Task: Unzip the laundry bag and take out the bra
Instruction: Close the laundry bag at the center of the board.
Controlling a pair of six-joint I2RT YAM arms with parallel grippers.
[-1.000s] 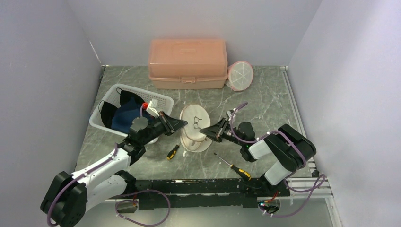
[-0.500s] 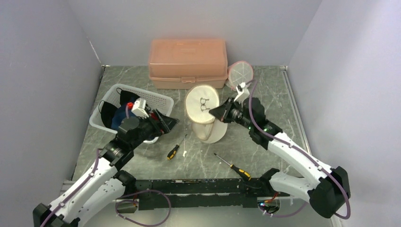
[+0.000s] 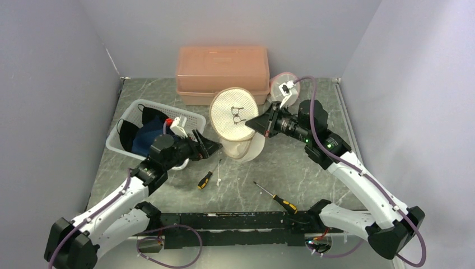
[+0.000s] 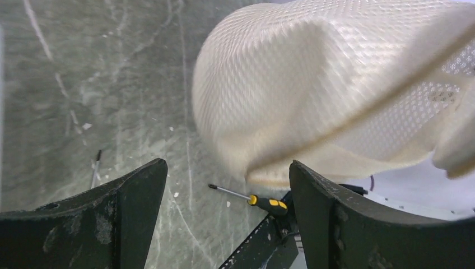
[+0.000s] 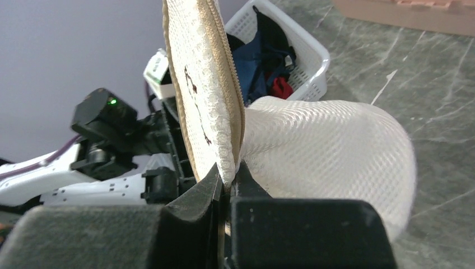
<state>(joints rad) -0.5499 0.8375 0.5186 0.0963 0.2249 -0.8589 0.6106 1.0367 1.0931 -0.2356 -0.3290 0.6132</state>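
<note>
The laundry bag (image 3: 234,114) is a round cream mesh case with a tan zipper edge and a small black glasses print. Its flat lid is held up in the air, and its domed half (image 3: 245,149) hangs below toward the table. My right gripper (image 3: 251,124) is shut on the lid's rim; in the right wrist view that gripper (image 5: 227,175) pinches the lid's (image 5: 201,84) edge beside the dome (image 5: 330,145). My left gripper (image 3: 213,147) is open just left of the dome, with nothing between its fingers (image 4: 140,190); the bag (image 4: 336,84) fills that view. The bra is hidden.
A white basket (image 3: 189,118) of dark clothes stands behind the left arm. A peach lidded box (image 3: 222,73) and a second round mesh bag (image 3: 284,88) are at the back. Two yellow-and-black screwdrivers (image 3: 204,180) (image 3: 276,198) lie on the table near the arms.
My right gripper has carried the bag up off the table and toward the back. My left gripper has opened, now standing just left of the bag.
</note>
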